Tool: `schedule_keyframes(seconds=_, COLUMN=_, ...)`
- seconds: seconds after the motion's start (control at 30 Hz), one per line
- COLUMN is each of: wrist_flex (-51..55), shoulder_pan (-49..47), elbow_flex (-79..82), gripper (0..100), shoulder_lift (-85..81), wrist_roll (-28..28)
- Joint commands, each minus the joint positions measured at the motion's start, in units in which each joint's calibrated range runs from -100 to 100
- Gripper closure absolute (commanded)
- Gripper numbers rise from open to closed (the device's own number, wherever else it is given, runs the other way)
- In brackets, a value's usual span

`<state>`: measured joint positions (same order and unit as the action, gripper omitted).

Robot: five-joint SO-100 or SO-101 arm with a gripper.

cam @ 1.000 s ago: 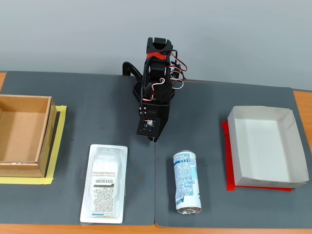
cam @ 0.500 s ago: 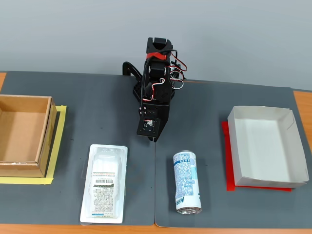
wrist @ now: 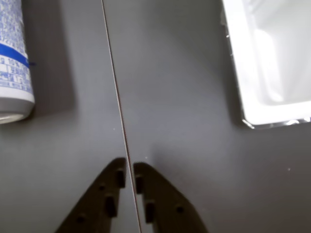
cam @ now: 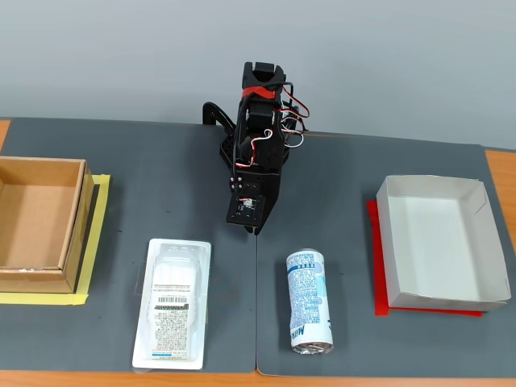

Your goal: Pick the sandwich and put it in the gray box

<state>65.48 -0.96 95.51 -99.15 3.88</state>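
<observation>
The sandwich (cam: 172, 302) is a flat clear-white package with a printed label, lying on the dark mat at the front left of the fixed view. One end of it shows at the top right of the wrist view (wrist: 272, 63). The gray box (cam: 439, 242) sits empty at the right of the fixed view on red tape. My gripper (cam: 251, 228) hangs over the middle of the mat, behind the sandwich and to its right, touching nothing. In the wrist view my gripper (wrist: 130, 167) is shut and empty, above the mat's seam.
A blue-and-white can (cam: 309, 300) lies on its side at the front centre, also at the left of the wrist view (wrist: 14, 58). A brown cardboard box (cam: 36, 222) stands at the left on yellow tape. The mat seam (wrist: 116, 97) runs under the gripper.
</observation>
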Motion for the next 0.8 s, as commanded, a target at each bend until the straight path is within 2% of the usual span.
schedule_keyframes(seconds=0.0, wrist_flex=0.06, shoulder_pan=-0.05, elbow_flex=-0.67, gripper=98, shoulder_lift=-0.17, wrist_roll=-0.11)
schedule_keyframes(seconds=0.5, wrist_flex=-0.46, shoulder_pan=0.10, elbow_flex=-2.57, gripper=98, shoulder_lift=0.68, wrist_roll=-2.19)
schedule_keyframes(seconds=0.77, wrist_flex=-3.94, shoulder_pan=0.17, elbow_flex=-13.42, gripper=98, shoulder_lift=17.21, wrist_roll=-3.75)
